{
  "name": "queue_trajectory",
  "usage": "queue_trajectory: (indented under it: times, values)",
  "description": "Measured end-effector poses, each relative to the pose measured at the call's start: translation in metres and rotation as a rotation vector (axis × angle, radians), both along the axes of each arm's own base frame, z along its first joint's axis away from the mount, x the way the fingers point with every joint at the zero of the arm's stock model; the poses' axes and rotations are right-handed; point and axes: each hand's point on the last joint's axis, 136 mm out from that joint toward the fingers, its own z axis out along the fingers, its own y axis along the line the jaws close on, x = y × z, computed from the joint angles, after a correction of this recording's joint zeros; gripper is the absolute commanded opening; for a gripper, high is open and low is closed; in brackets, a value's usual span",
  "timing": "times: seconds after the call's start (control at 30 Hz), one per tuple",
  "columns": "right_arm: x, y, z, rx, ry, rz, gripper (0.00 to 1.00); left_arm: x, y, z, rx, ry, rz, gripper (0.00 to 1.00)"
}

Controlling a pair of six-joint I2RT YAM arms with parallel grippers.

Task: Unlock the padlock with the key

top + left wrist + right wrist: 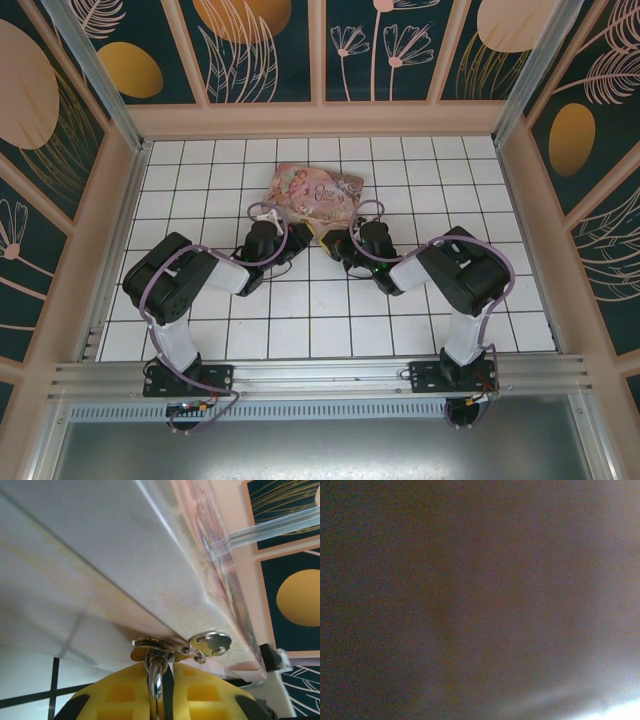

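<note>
Left pincer (161, 700) is nipped narrow on the padlock (155, 670) by its silvery shackle, hung thru the hasp (210, 643) at the pink tin's (310, 190) near edge. Right pincer (338, 245) is clamped closed beside it. Prob. on the key, can't tell. Lock looks unopened, turning's left.

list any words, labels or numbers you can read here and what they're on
Pink tin box lid, top view: curly lettering, too small to read.
Tin's side and silvery clasp, left wrist view: no text.
Right wrist view: too dark and blurred to read anything.
</note>
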Motion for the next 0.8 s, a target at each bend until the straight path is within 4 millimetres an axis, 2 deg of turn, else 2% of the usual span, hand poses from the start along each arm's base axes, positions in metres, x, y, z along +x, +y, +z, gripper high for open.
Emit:
queue_trajectory:
  times: [0.2,0.4,0.8]
  values:
    - [-0.001,0.000,0.000,-0.158,-0.040,0.024,0.00,0.000,-0.001,-0.001,0.013,0.000,-0.010,0.00]
    - [-0.001,-0.001,-0.001,-0.188,-0.065,0.030,0.00,-0.001,-0.002,-0.003,0.020,0.006,-0.017,0.00]
    - [0.003,-0.002,0.008,0.047,-0.015,-0.058,0.00,0.003,-0.002,0.007,0.010,-0.029,-0.009,0.00]
